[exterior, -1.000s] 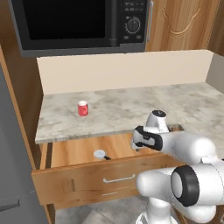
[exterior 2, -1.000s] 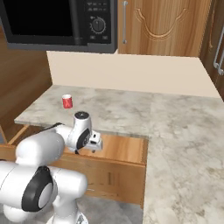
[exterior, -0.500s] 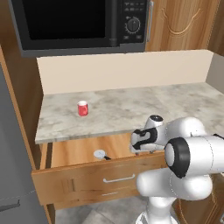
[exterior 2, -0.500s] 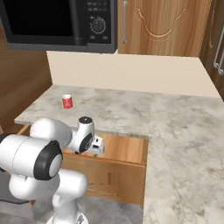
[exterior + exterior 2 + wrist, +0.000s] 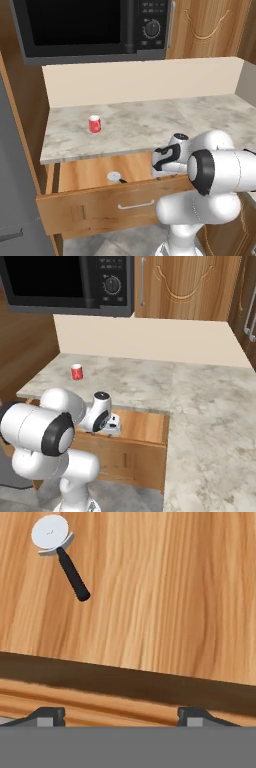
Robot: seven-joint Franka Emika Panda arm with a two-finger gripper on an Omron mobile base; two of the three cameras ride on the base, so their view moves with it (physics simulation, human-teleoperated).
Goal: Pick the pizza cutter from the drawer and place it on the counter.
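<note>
Reaching for the pizza cutter (image 5: 60, 554) is the step in hand: it lies flat on the drawer (image 5: 95, 175) floor near the front panel, untouched. The claw (image 5: 120, 716) hangs over the drawer's right part, tips spread and empty. Next it must travel toward the cutter, descend and straddle the black handle.

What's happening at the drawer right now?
The arm's gripper hangs open over the right part of the open drawer, holding nothing. The pizza cutter lies flat on the drawer floor, untouched, off to one side of the fingers. A red can stands on the counter.
</note>
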